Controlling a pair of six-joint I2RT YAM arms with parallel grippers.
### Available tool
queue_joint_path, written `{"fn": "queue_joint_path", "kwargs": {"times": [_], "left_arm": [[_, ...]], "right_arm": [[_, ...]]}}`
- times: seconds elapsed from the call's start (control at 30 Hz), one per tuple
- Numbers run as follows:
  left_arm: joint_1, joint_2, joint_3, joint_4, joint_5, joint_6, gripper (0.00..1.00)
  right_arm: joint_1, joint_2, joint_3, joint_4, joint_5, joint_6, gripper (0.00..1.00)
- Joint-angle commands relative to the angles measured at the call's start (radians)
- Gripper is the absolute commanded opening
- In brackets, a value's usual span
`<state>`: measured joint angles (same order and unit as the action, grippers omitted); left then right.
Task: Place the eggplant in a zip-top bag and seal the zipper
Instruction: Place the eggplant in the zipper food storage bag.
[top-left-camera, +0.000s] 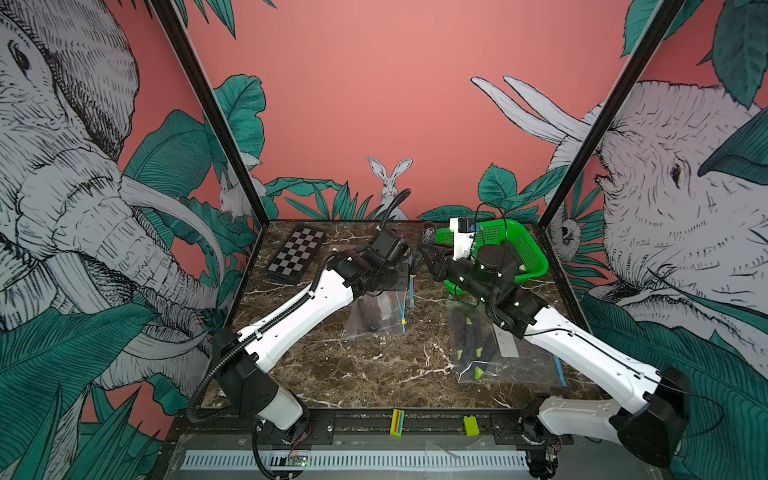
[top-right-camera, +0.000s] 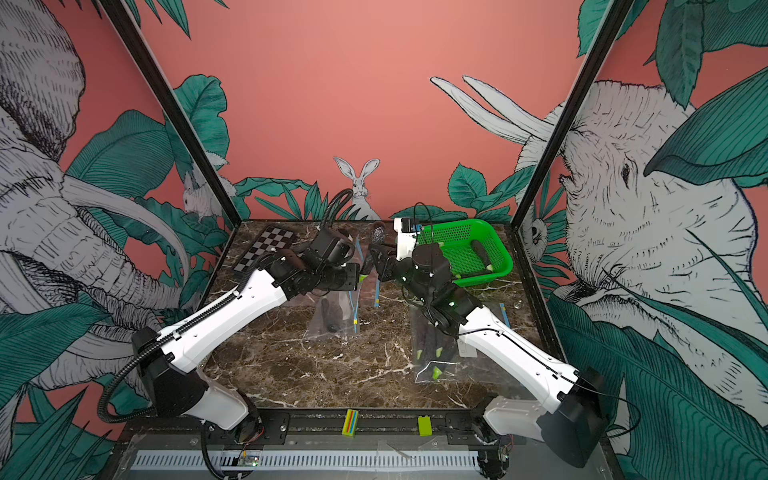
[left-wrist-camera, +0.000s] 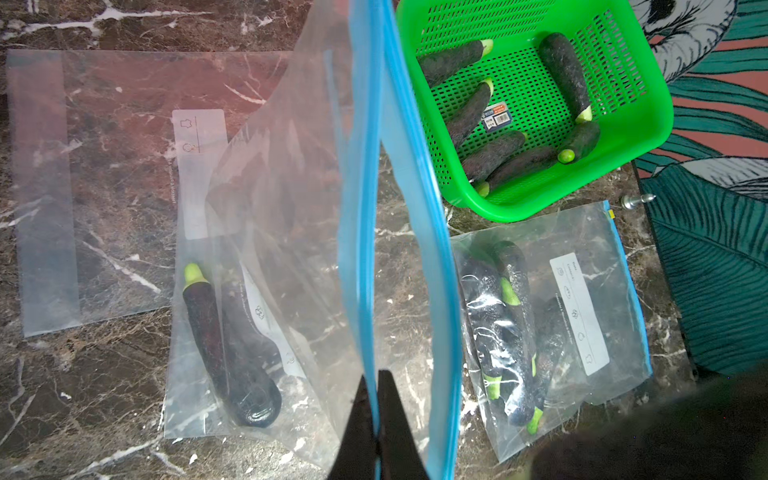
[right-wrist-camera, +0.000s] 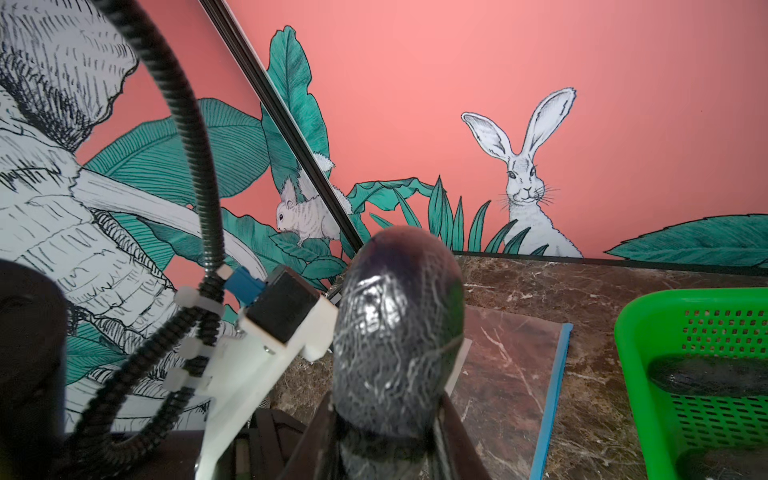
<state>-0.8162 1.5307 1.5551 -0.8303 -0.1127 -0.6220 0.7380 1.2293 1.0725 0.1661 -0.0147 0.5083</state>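
Closest in, on the front rail (top-left-camera: 361, 419), sit a striped block (top-left-camera: 397, 422) and a green block (top-left-camera: 471, 425). Past them on the marble table (top-left-camera: 353, 374), toward the right arm's side, lies a stuffed bag (top-left-camera: 473, 345) with several packed eggplants (left-wrist-camera: 507, 332). Nearer the middle, a second bag (top-left-camera: 374, 316) lies with eggplant (left-wrist-camera: 232, 353) inside.

Above the table, the left gripper (left-wrist-camera: 376, 376) is clenched on the blue zipper strip (left-wrist-camera: 361, 208) of that same open bag (left-wrist-camera: 299, 166). This bag's lower part rests on the table, with its mouth lifted and parted.

Just beside it, the right gripper (right-wrist-camera: 384, 424) grasps the eggplant (right-wrist-camera: 395, 332) by its lower part. It is held upright in the air, rounded end up. It is outside the open bag, between that bag's mouth and the basket (top-left-camera: 530, 249).

An empty bag (left-wrist-camera: 104, 187) also lies flat on the table.

Farther back on the right, the green basket holds loose eggplants (left-wrist-camera: 565, 75). At the far left lies a checkerboard (top-left-camera: 297, 253).
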Motion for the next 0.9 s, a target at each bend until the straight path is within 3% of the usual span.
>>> {"fn": "queue_joint_path", "kwargs": {"times": [0.0, 0.37, 0.87], "left_arm": [[0.004, -0.030, -0.010, 0.008, 0.003, -0.013, 0.00], [0.004, -0.042, -0.003, 0.011, 0.005, -0.017, 0.00], [0.004, -0.035, 0.019, 0.010, -0.005, -0.008, 0.00]], "right_arm": [[0.011, 0.010, -0.008, 0.047, 0.013, 0.000, 0.18], [0.059, 0.128, -0.038, 0.095, 0.078, -0.057, 0.17], [0.149, 0.088, -0.112, -0.003, 0.148, -0.160, 0.18]]}}
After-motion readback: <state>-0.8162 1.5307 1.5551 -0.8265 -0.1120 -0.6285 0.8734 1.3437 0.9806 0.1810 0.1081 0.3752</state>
